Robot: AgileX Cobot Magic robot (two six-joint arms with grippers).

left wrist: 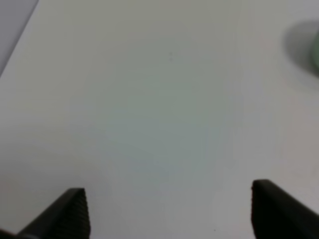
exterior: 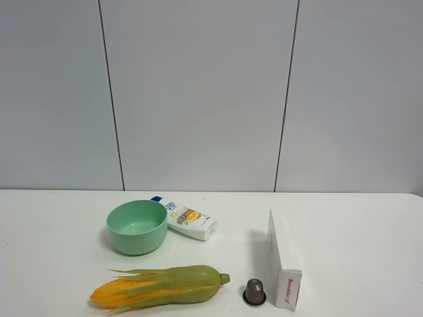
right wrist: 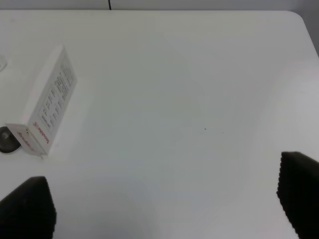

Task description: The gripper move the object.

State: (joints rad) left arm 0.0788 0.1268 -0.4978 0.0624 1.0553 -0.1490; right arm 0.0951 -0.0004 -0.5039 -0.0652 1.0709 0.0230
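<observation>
The long white carton [exterior: 282,259] with red lettering on its near end lies on the white table, right of centre in the exterior high view. It also shows in the right wrist view [right wrist: 46,108], apart from my right gripper [right wrist: 164,204], which is open and empty over bare table. My left gripper [left wrist: 169,211] is open and empty above bare table, with only an edge of the green bowl [left wrist: 316,52] in its view. Neither arm shows in the exterior high view.
A mint green bowl [exterior: 137,226] stands left of centre. A white blue-capped bottle [exterior: 187,221] lies beside it. A corn cob [exterior: 158,285] lies near the front edge. A small grey capsule [exterior: 254,291] stands just left of the carton's near end.
</observation>
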